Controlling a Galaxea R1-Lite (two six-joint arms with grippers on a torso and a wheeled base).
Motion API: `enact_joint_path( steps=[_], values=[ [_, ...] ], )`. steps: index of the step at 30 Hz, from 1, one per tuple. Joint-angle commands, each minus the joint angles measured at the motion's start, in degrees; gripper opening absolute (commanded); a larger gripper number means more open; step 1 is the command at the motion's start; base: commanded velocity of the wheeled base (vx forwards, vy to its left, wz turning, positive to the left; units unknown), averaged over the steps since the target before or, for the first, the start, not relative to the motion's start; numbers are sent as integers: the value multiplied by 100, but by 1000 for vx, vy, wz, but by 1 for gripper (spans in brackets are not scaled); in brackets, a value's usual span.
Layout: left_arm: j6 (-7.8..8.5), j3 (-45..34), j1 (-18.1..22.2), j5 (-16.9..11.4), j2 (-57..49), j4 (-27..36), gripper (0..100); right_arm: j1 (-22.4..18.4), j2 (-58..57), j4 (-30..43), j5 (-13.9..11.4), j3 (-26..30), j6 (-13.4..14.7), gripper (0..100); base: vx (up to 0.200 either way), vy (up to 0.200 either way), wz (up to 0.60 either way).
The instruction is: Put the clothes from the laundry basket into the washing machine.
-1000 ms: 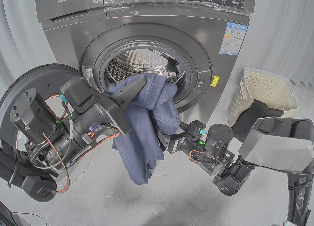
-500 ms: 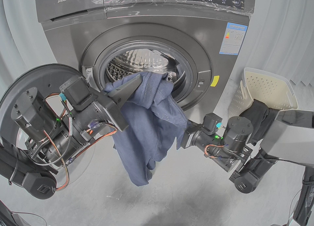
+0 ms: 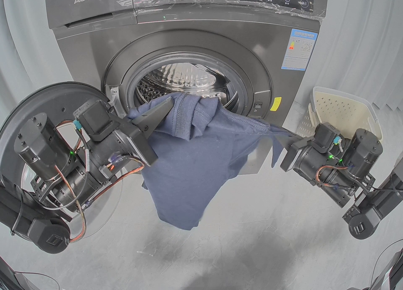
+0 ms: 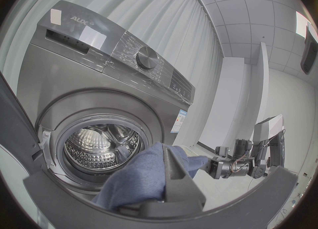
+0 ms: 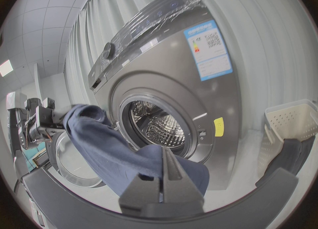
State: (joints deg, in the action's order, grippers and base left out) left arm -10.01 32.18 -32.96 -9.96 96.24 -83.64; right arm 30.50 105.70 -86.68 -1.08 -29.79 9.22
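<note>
- The step in hand, as I read it, is the loading itself. A blue garment [image 3: 197, 165] is out of the laundry basket [image 3: 344, 108] and held spread in front of the washing machine [image 3: 189, 31], not yet inside.
- The garment hangs between the two arms, just on the near side of the open drum [image 3: 184, 77]. Its top edge sits about halfway up the opening, and the loose bulk sags toward the floor.
- The left gripper [image 3: 156, 112] is at the left of the opening. It is clamped tight on a bunched end of the cloth, which drapes over its fingers.
- The right gripper [image 3: 292, 139] is out to the right, between the machine's front and the basket. It is pinched closed on a corner, so the fabric runs taut from one arm to the other.
- Both forearms lie low and point away toward the machine. The left one is in front of the swung-open door [image 3: 42, 102].
- Next, I'd judge, the left gripper lets go of its end, while the right arm keeps its end out to the right. The garment will still be outside the drum when the left grip opens.
- The dangling tail looks likely to snag on the lip or stay draped outside.
- A dark garment [image 5: 291, 150] slumps over the basket's rim, so more is waiting.
</note>
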Motion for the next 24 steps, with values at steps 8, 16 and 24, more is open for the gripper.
enact_joint_path(
  steps=[8, 16, 24],
  values=[
    [-1, -186, 0, 3, 26, -3, 0, -141, -428, -60, -41, 114, 1, 0, 0, 0, 0],
    [-10, -643, -79, -85, 167, 41, 100, -88, -718, 28, -50, -18, 1, 0, 0, 0, 0],
    [-186, -1364, -334, -15, 843, -21, 100, -71, -1149, 406, -32, -422, 19, 0, 0, 0, 0]
  ],
)
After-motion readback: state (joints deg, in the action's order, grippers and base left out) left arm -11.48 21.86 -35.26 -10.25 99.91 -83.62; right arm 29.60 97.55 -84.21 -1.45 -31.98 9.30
